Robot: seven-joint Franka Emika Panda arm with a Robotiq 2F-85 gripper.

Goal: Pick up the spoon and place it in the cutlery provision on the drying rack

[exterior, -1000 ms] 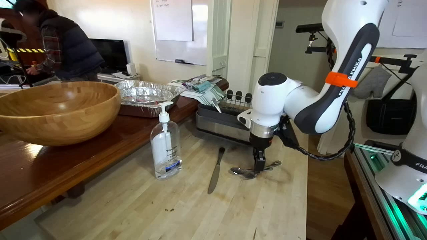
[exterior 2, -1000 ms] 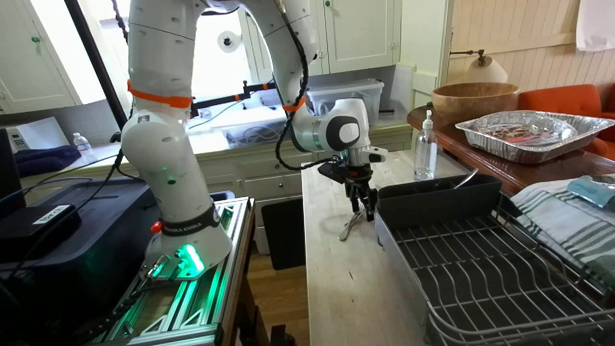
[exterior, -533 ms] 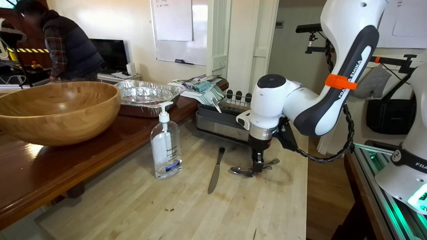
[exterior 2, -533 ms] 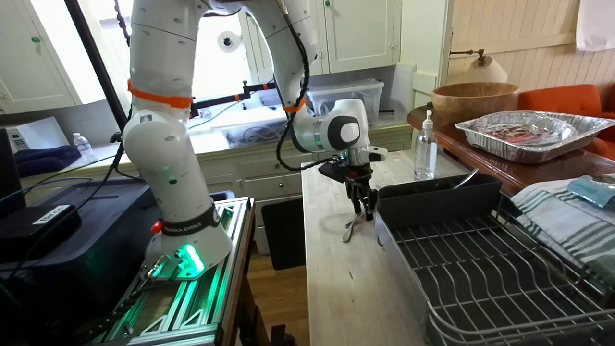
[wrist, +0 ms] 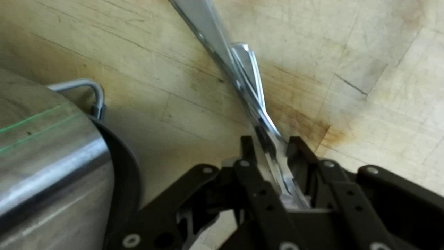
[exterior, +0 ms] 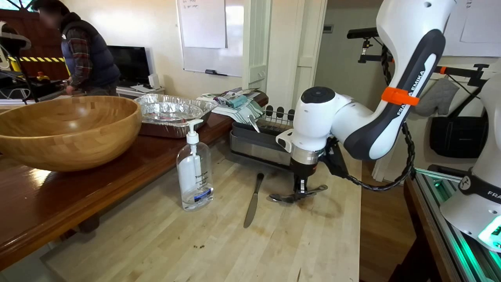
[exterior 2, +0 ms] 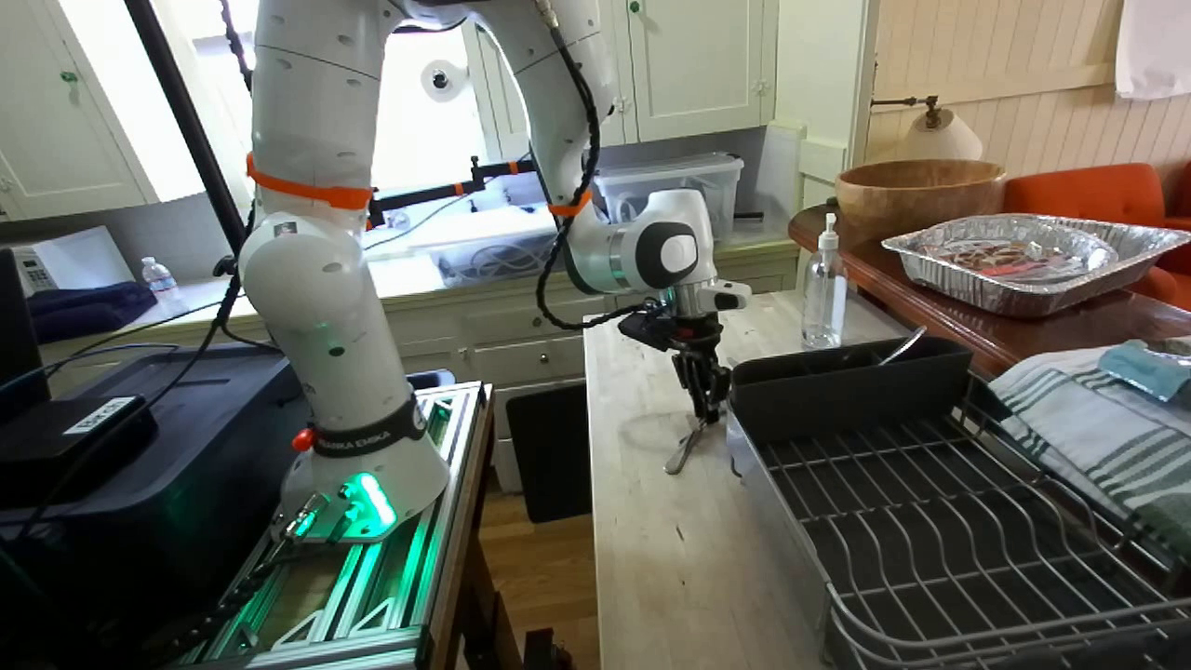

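The spoon (exterior: 275,197) lies on the wooden table, overlapping a fork (exterior: 289,199); both are shiny metal. My gripper (exterior: 300,192) points down over their crossed handles. In the wrist view two silver handles run between its fingers (wrist: 247,149), which stand close together, a slim gap showing on the left. Which handle is the spoon's I cannot tell, and both heads are hidden there. The cutlery provision (exterior 2: 842,395), a dark holder with a utensil leaning in it, sits along the end of the steel drying rack (exterior 2: 777,521), close beside my gripper.
A knife (exterior: 253,205) lies on the table near the spoon. Beyond it stands a clear pump bottle (exterior: 194,176). The rack's steel wall (wrist: 55,166) is close on the left in the wrist view. A wooden bowl (exterior: 70,133) and foil trays (exterior: 172,109) occupy the darker table.
My fingers have drawn much nearer to each other around the handles. The gripper has shifted slightly, and the spoon and fork handles have moved closer together and turned a little.
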